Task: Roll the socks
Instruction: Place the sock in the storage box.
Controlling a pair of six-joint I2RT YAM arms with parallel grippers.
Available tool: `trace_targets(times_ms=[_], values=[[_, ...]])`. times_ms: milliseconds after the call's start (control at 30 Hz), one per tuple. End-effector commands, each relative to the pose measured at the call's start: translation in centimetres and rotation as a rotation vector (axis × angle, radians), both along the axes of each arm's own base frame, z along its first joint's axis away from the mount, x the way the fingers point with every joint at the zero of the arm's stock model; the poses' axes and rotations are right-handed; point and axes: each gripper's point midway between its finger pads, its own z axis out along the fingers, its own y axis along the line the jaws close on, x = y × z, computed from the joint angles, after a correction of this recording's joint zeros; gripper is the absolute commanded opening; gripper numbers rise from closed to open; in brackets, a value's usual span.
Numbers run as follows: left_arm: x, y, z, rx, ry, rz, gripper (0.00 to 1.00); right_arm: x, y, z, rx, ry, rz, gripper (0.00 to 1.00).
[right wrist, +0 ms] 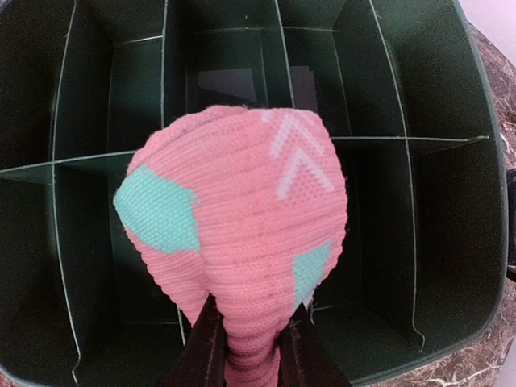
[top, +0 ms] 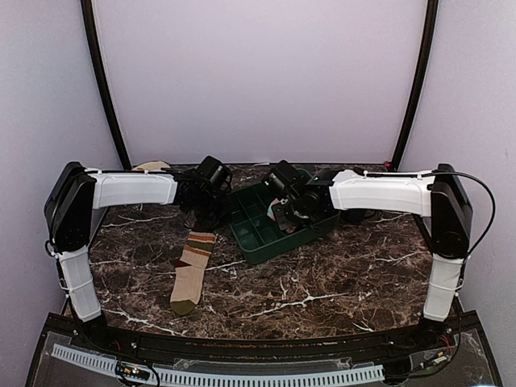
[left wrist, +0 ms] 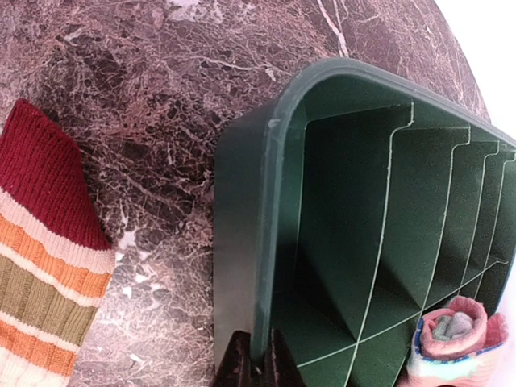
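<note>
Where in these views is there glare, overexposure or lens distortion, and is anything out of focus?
Top external: soft even light, no hard shadows; the black pole looks bowed. Left wrist: top right corner blown out white; the rim of the green bin curves from the wide lens. Right wrist: pale reflections on the bin floor; the pink sock, very near, is sharp.

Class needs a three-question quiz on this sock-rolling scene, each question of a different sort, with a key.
1. True or false: the striped sock lies unrolled on the table.
2. What does the right gripper hold? A) pink sock B) striped sock C) nothing
3. Fill in: the left gripper is shut on the ____ of the bin.
Key: 1 true; 2 A; 3 rim
</note>
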Motion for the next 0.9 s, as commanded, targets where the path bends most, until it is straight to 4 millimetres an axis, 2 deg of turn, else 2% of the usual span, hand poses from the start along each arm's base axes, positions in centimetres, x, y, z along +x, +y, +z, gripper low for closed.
trace_targets(times_ms=[0, 167, 400, 600, 867], values=[[-2.1, 0.8, 0.6, -0.008, 0.072, 0.031, 0.01, 0.2, -0.8, 0.1, -0.026, -0.030, -0.045, 0.00], [-2.2, 0.7, 0.6, -0.010, 0.076, 0.040, 0.01, 0.7, -1.3, -0.8, -0.053, -0.009, -0.077, 0.00], [-1.9, 0.6, 0.8, -0.019, 0.071, 0.048, 0.01, 0.7, -0.7, -2.1, -0.060, 0.026, -0.067, 0.00], [-1.8, 0.4, 0.8, -0.022, 0.067, 0.048, 0.01, 0.2, -0.6, -3.7, -0.052, 0.081, -0.070, 0.00], [-1.7, 0.4, 0.8, -0.021, 0.065, 0.042, 0.02, -0.4, -1.6, -6.0, -0.053, 0.178, -0.097, 0.00]])
